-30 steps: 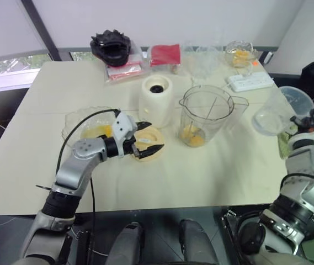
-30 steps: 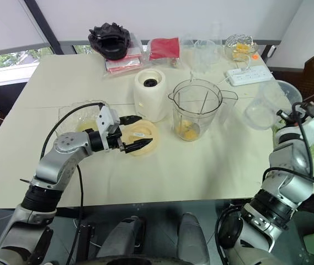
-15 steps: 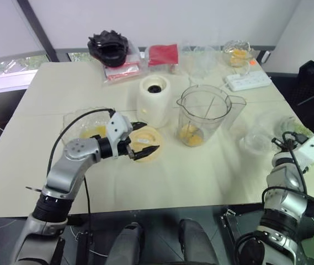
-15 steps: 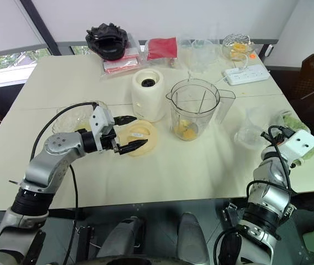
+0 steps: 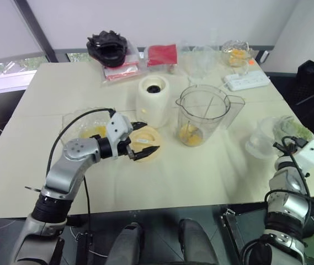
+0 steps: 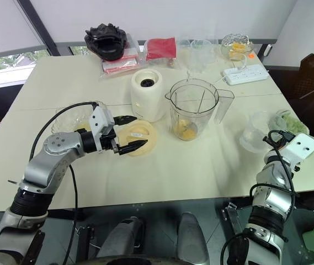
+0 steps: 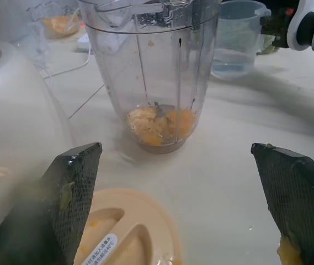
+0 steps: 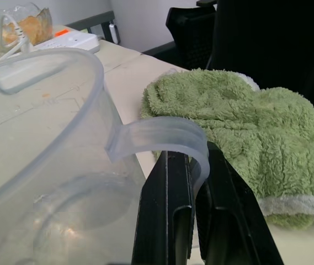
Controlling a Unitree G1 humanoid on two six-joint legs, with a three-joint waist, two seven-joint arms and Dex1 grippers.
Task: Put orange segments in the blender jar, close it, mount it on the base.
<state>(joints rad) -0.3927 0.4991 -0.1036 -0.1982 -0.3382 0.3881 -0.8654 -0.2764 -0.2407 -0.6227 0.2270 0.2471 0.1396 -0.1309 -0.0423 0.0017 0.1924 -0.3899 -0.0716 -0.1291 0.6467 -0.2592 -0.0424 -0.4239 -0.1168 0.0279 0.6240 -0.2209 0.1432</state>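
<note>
The orange segments (image 5: pixel 191 134) already lie in the blender jar (image 5: pixel 203 116) at mid-table, just right of the base (image 5: pixel 154 101) — closing comes next, by my reading. The left gripper (image 5: pixel 143 138), fingers spread wide, hovers over the lid (image 5: pixel 147 144) and must descend and pinch it. The right gripper (image 8: pixel 190 221), far right, pinches a clear jug's handle (image 8: pixel 162 138).

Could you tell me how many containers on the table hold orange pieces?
3: the blender jar, centre; the crinkled bowl, left; the glass bowl, far right. Others may be hidden.
</note>
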